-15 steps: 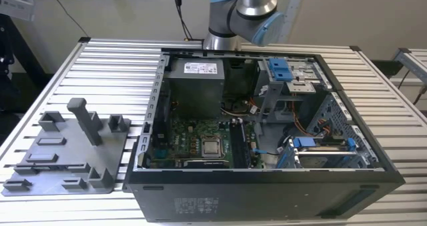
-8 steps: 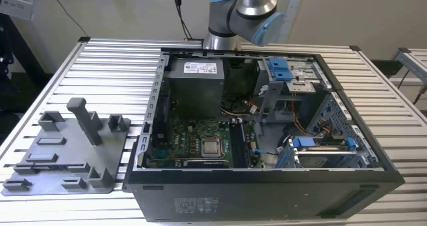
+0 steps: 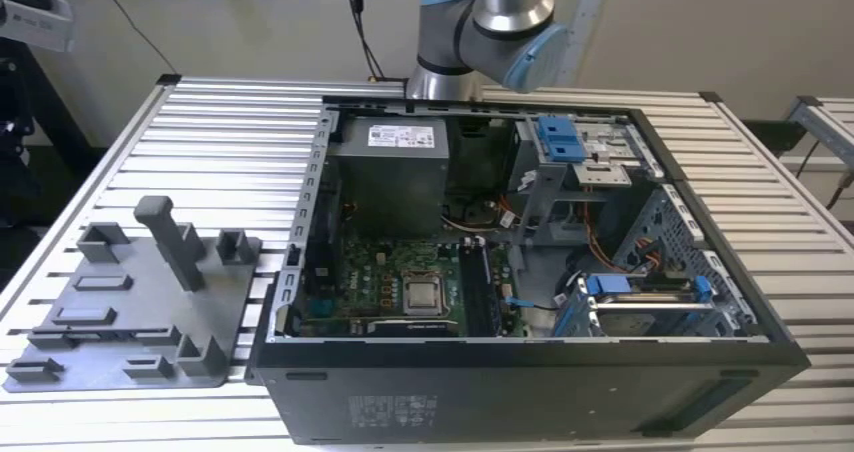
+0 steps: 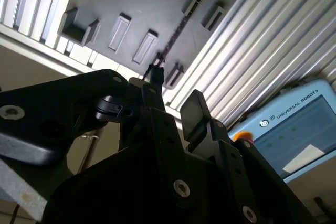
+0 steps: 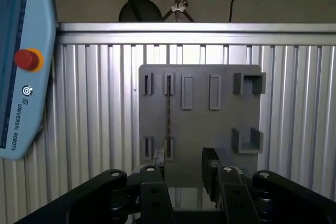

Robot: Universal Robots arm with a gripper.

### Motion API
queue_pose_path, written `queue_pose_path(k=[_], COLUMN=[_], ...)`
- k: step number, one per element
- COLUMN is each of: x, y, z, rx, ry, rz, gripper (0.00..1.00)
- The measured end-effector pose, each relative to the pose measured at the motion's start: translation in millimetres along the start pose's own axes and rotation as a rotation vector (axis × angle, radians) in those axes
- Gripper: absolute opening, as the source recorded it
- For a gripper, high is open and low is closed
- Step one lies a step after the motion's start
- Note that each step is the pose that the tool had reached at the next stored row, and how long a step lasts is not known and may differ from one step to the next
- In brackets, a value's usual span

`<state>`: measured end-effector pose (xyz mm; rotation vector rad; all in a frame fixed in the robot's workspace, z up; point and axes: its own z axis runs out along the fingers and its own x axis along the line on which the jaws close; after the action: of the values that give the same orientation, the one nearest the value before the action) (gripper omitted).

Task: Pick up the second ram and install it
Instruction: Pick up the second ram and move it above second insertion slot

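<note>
Zero of the two steps look done, op: no pick, no install yet. Your black two-finger claw (image 5: 184,157) is released, w/ nothing between the fingers (image 5: 211,163); in the first wrist view you see bare tray thru the gap.

The slim flat dark second ram (image 5: 168,111) stands on edge in the slotted holders of the flat grey plastic fixture tray (image 5: 210,124), apart from the claw. Its line runs just beside one fingertip, not down the middle of the gap. By my read the claw hangs well above the tray.

In the exterior view the tray (image 3: 220,304) sits on the ribbed aluminium table (image 3: 200,142) at abt 9 o'clock from the open black desktop computer case (image 3: 534,397). The grey-and-blue robot arm (image 3: 487,17) is at abt 12 o'clock of the case, cut off by the frame edge.

Left for you: grasp, carry, then seat the stick in the long black memory slots (image 3: 477,292), at abt 3 o'clock of the square silver processor (image 3: 424,295).

Hard to make out:
- Whether a 1st stick already sits in those slots: too dark to tell.
- The ram's notch and contacts: it's edge-on, so they can't be read.
- How deep it sits in the holders.
</note>
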<state>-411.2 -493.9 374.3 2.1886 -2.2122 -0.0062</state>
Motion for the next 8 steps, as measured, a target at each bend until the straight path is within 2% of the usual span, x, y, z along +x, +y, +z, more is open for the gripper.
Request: queue_pose_path(k=[8], x=[-0.2], y=[-0.2], z=[9.9], rx=[-0.0002], ry=[-0.0006], rz=[0.004], gripper=[0.42])
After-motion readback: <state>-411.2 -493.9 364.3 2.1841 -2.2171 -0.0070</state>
